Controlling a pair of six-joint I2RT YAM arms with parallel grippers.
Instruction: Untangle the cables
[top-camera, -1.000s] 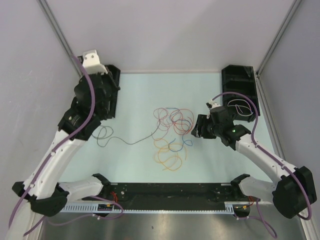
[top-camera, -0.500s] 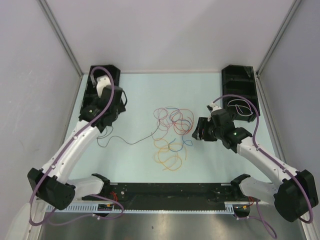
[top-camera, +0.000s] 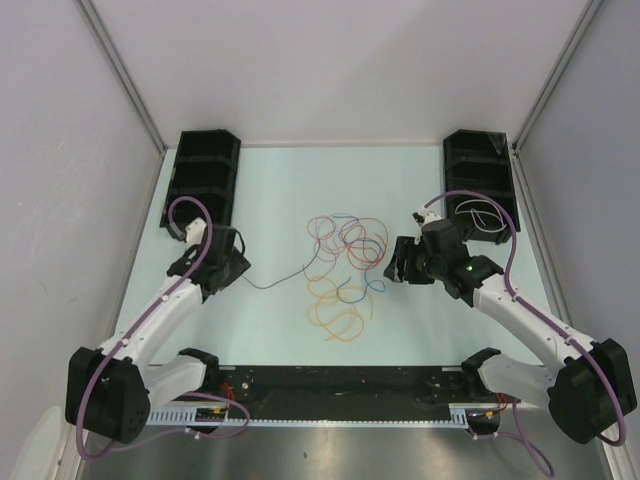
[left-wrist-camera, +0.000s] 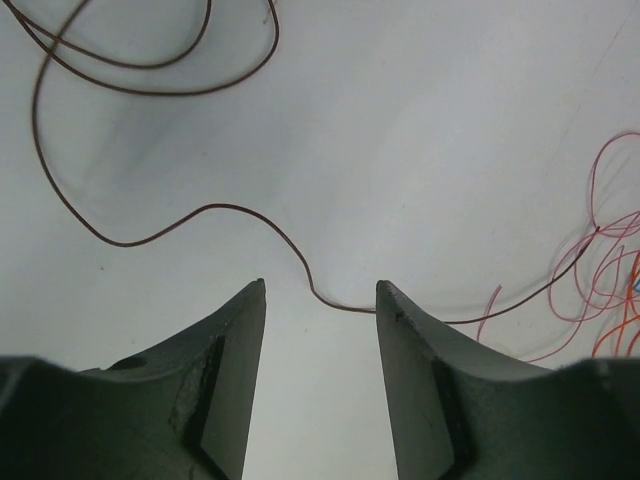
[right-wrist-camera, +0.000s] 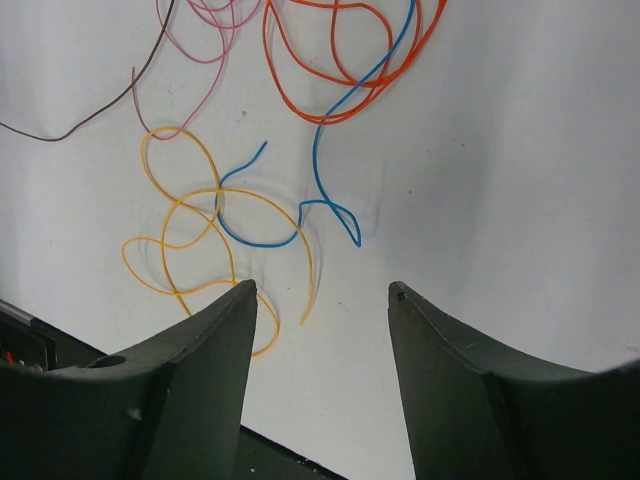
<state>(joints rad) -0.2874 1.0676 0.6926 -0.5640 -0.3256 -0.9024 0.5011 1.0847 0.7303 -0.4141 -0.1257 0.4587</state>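
Note:
The cables (top-camera: 345, 262) lie in a loose tangle of red, orange, blue and pink loops at the table's centre. A dark cable (top-camera: 272, 284) trails left from the tangle to my left gripper (top-camera: 233, 272). In the left wrist view that dark cable (left-wrist-camera: 215, 206) curves just past the tips of the left gripper (left-wrist-camera: 320, 290), which is open and holds nothing. My right gripper (top-camera: 394, 262) hovers at the tangle's right edge. It is open (right-wrist-camera: 322, 288) above bare table, short of the yellow-orange loops (right-wrist-camera: 190, 200), the blue cable (right-wrist-camera: 318, 150) and the red-orange loops (right-wrist-camera: 330, 100).
Black trays stand at the back left (top-camera: 205, 175) and back right (top-camera: 480, 170). The right one holds a white cable (top-camera: 482, 215). A black rail (top-camera: 330, 385) runs along the near edge between the arm bases.
My left arm has swung from the back-left tray down to the dark cable's left end and its jaws have opened. The right arm has hardly moved.

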